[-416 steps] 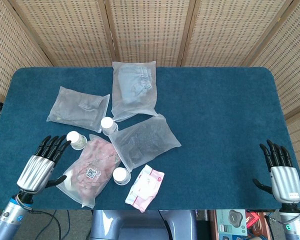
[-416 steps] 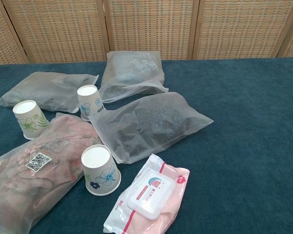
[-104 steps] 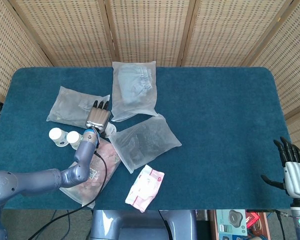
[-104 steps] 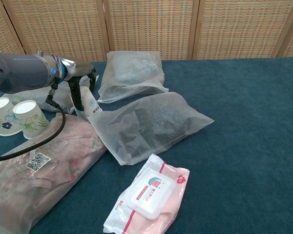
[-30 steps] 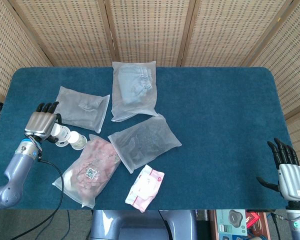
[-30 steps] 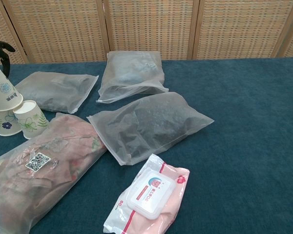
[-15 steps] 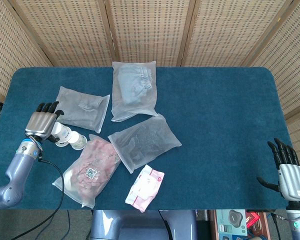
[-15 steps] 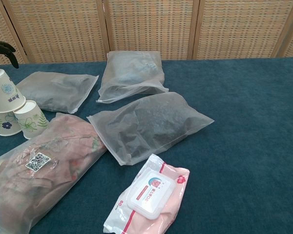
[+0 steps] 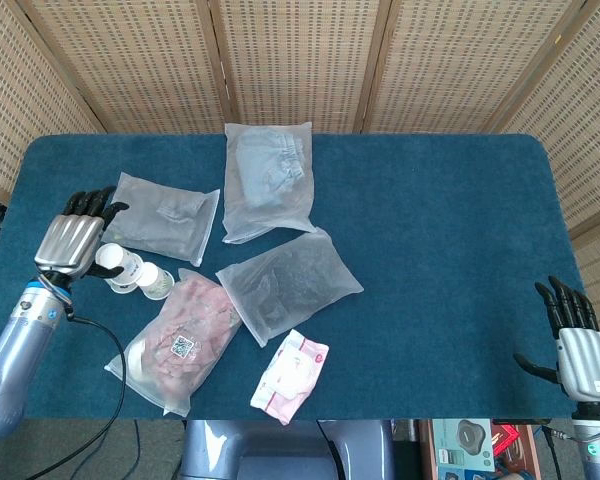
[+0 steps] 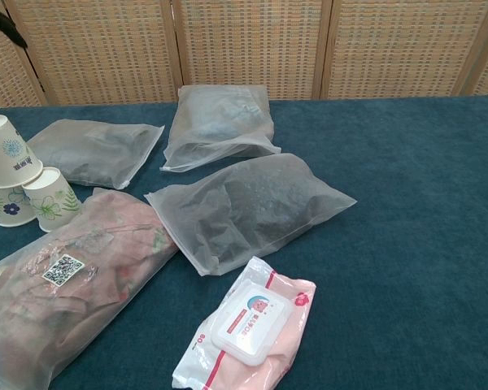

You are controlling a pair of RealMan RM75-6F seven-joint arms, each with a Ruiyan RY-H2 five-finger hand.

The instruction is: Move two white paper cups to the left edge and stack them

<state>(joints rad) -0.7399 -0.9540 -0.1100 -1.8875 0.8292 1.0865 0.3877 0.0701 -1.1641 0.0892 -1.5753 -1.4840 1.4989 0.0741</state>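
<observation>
The head view is taking in the whole blue table [image 9: 440,210] and both hands, while the chest view is showing neither hand clearly, only a dark tip at its upper left corner. The left hand [image 9: 72,238] is hovering at the left of the head view, fingers spread and grasping nothing, just above and left of the cups. The right hand [image 9: 578,342] is sitting at the lower right corner of that view, off the table's edge, fingers released and apart.

The chest view is giving the cups in far better detail. At its left edge an upside-down cup with a blue flower [image 10: 6,152] is standing level across the tops of two other inverted cups [image 10: 4,203], whose lower parts are showing beneath it. The lower cup on the right, with green leaves, is touching the pink bag. In the head view these cups are appearing only as small white shapes [image 9: 120,265] near the left hand.

Four translucent bags are lying on the table: a pinkish bag with a QR label [image 10: 57,284] at lower left, a grey bag [image 10: 93,150] behind the cups, a bag with pale fabric inside [image 10: 220,122] at upper centre, and a bag of dark contents [image 10: 248,203] in the middle. A pack of wet wipes [image 10: 248,329] is lying at the bottom centre.
</observation>
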